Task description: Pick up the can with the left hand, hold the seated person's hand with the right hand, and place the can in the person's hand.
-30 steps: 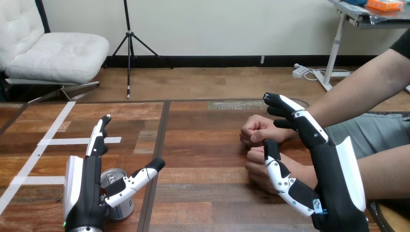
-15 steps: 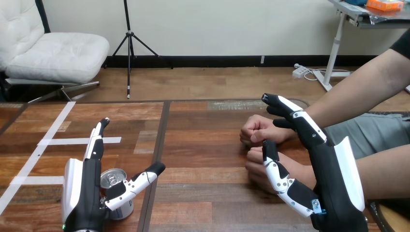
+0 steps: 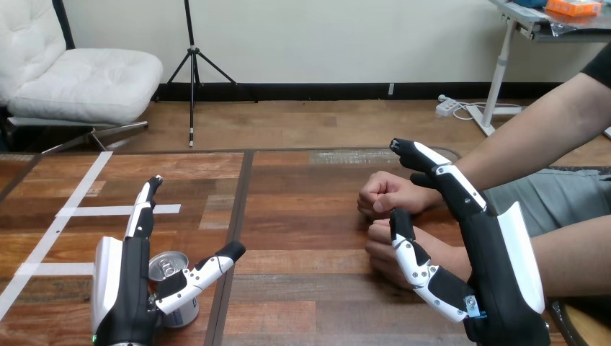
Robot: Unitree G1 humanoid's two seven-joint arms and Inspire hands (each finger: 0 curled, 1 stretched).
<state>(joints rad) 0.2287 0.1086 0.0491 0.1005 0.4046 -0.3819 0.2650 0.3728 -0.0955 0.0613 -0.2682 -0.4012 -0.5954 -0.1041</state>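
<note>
Though the left hand [image 3: 130, 303] has barely shifted beside the drinks can [image 3: 166, 264] on the tabletop [image 3: 302, 288], its fingers stay spread, as do the right hand's [image 3: 497, 288] by the person's fists [image 3: 385, 193] well right of the can, so neither grasp has begun.

Head view taken from robot's head, aimed forward and down across tabletop [image 3: 302, 223]. Caught close at bottom edge: left hand [image 3: 126, 295], right hand [image 3: 497, 288]. Tabletop's far edge seen mid-frame.

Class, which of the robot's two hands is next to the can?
The left hand, open beside the can; the right hand stands at the person's hands.
</note>
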